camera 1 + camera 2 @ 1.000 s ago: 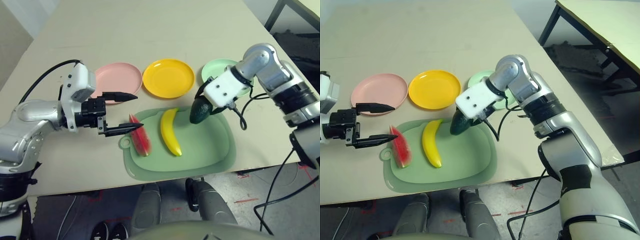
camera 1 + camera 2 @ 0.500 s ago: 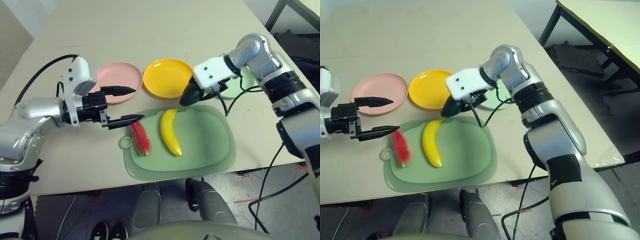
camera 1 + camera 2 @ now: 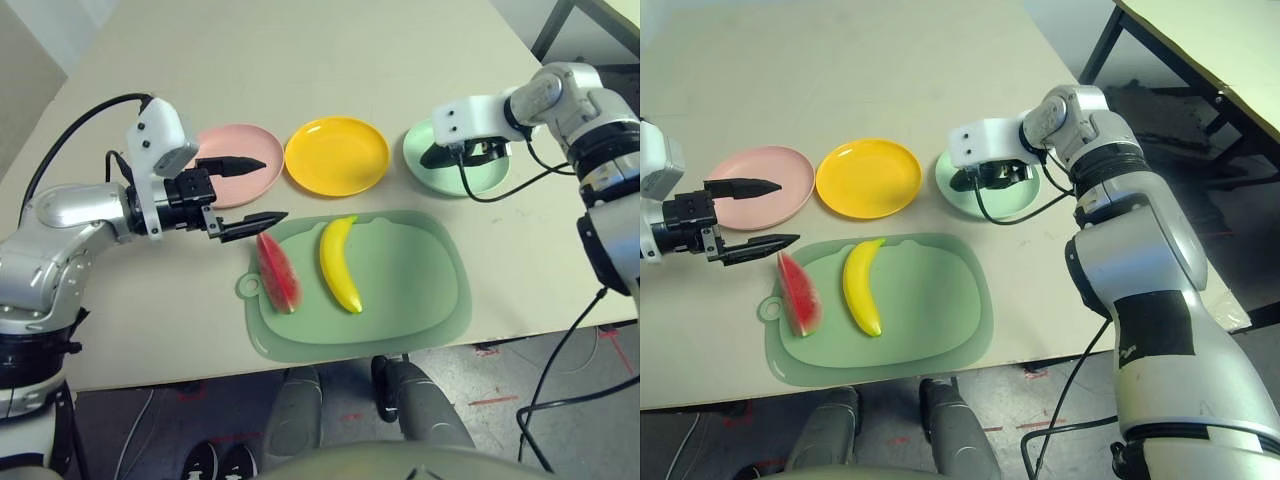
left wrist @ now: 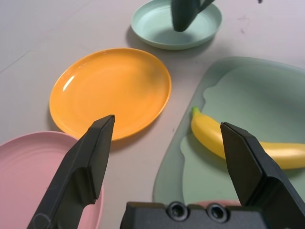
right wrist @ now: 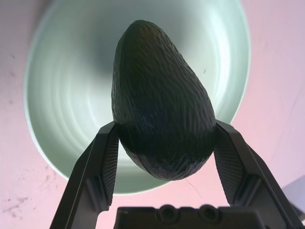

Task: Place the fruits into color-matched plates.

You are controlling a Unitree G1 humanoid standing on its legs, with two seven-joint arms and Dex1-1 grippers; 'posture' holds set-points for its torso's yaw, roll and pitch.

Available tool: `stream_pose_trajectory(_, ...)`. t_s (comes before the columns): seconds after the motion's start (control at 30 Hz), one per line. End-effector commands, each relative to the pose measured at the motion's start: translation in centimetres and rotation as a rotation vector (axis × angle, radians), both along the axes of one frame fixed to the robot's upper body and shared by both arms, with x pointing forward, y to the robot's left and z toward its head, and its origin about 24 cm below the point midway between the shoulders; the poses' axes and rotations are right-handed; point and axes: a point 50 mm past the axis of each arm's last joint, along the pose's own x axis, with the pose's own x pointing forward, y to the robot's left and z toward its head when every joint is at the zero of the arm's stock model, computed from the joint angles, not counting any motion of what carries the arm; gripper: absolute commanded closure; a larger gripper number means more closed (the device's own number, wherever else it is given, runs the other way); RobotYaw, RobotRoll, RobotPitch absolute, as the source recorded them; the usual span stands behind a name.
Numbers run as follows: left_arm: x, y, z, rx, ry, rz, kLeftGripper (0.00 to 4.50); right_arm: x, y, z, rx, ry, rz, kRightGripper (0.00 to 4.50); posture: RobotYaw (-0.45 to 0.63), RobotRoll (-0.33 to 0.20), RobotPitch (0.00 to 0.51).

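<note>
Mat (image 3: 420, 300): pale green, rounded-rectangular, lower centre of the left eye view, nearest the table's front edge; its small tab sticks out at its left end.
Watermelon wedge (image 3: 279, 272): red with green rind, lying on the left part of the mat, lower centre-left of the frame.
Banana (image 3: 338, 262): yellow, lying on the mat just right of the wedge, apart from it, running roughly up and down near the mat's middle.
Left gripper (image 3: 242, 190): centre-left of the frame, fingers spread wide with nothing between them; the lower fingertip hangs just above and right of the wedge's upper end, the upper finger lies over the pink plate's right edge.
Pink plate (image 3: 220, 150): upper left of the row of plates, bare.
Yellow plate (image 3: 337, 156): centre of the row, just right of the pink one, bare.
Mint green plate (image 3: 470, 178): right end of the row, upper right of the frame.
Right gripper (image 5: 162, 143): upper right in the left eye view, over the mint green plate; its two fingers pinch the avocado by its broad end.
Avocado (image 5: 159, 124): dark green, narrow end pointing toward the plate's bowl; whether it touches the plate cannot be told.
Table (image 3: 300, 60): beige, stretching to the top of the frame.
</note>
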Motion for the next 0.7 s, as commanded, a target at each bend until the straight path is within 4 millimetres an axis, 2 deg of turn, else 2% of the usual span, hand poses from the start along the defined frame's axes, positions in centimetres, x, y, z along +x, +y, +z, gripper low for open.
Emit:
stream_pose_trajectory(0.03,0.3,-0.1,-0.2,0.006,0.013,0.02,0.0,0.0,-0.5,-0.7,-0.013,0.013,-0.02,1.32,0.05,0.0,0.2)
stream_pose_trajectory(0.1,0.3,-0.2,-0.2,0.007,0.012,0.021,0.0,0.0,-0.4,-0.9,-0.014,0.017,-0.019,1.32,0.05,0.0,0.2)
stream_pose_trajectory(0.17,0.3,-0.1,-0.2,0.011,0.013,0.023,0.0,0.0,-0.3,-1.0,-0.012,0.021,-0.015,0.57,0.05,0.0,0.2)
stream_pose_trajectory(0.23,0.3,0.0,-0.3,0.015,0.013,0.026,0.0,0.0,-0.2,-1.0,-0.01,0.02,-0.013,0.07,0.05,0.0,0.198)
stream_pose_trajectory(0.37,0.2,0.1,-0.2,0.019,0.011,0.029,0.0,0.0,-0.1,-0.9,-0.006,0.015,-0.008,0.01,0.05,0.0,0.196)
stream_pose_trajectory(0.47,0.2,0.3,-0.1,0.028,0.007,0.027,0.0,-0.1,0.6,0.3,-0.043,-0.001,0.055,0.01,0.05,0.0,0.191)
stream_pose_trajectory(0.6,-0.3,0.7,0.0,0.063,0.01,-0.028,0.0,-0.7,2.8,1.7,-0.011,0.058,0.19,0.01,0.05,0.0,0.192)
stream_pose_trajectory(0.7,-1.2,1.4,-0.1,0.105,0.045,-0.124,0.0,-2.3,6.6,2.4,0.033,0.147,0.464,0.01,0.04,0.0,0.194)
